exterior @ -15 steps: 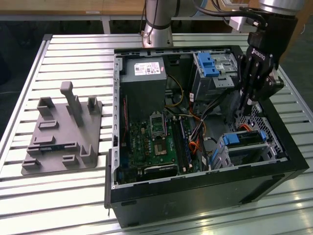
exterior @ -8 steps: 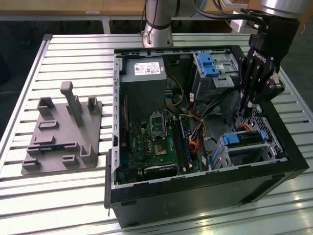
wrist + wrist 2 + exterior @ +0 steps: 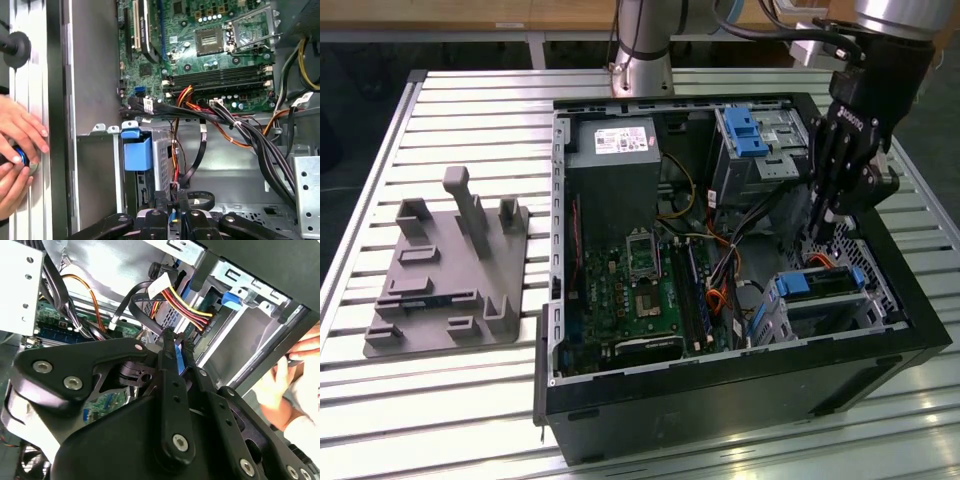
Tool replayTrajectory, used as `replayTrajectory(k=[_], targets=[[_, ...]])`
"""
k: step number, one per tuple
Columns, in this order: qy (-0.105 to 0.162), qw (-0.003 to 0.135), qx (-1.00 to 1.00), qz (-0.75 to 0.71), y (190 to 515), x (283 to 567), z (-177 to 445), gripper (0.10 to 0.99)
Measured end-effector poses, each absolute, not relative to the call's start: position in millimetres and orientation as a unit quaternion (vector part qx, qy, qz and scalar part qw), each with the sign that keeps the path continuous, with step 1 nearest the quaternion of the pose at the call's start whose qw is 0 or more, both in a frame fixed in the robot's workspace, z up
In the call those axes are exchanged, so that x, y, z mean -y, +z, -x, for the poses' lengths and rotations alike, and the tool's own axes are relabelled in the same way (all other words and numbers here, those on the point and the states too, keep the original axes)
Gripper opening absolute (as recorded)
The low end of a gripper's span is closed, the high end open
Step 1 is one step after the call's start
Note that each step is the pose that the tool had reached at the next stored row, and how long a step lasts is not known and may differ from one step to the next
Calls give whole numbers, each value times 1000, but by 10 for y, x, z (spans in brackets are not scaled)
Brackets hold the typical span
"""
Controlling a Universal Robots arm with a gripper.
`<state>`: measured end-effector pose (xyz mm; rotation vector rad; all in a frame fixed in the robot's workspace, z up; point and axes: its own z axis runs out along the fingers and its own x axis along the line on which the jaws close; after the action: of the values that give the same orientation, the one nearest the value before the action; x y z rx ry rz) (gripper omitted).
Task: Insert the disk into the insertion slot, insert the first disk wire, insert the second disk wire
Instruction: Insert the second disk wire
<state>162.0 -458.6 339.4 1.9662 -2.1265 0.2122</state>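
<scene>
The disk, edged in bright blue, sits inside the insertion slot, a small silver cage at the case's corner on the exterior view's right. In the first wrist view the disk's blue frame stands out of the slot. My gripper hangs just above the disk's far end, with its black fingers shut on a small blue connector of a disk wire. The same grip shows in the first wrist view. A red, yellow and black wire bundle runs close by.
The open black computer case lies on a slatted table, with a motherboard and a larger grey bay with a blue latch. A grey fixture plate stands on the exterior view's left. A person's hands rest outside the case wall.
</scene>
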Motion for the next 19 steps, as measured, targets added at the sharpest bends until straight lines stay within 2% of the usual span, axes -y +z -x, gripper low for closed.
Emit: replayTrajectory(k=[8,19], targets=[[74,118,725,-675,3392,4587,-1550,200],[72,107,712,-690,3391,4645,-1549,200]])
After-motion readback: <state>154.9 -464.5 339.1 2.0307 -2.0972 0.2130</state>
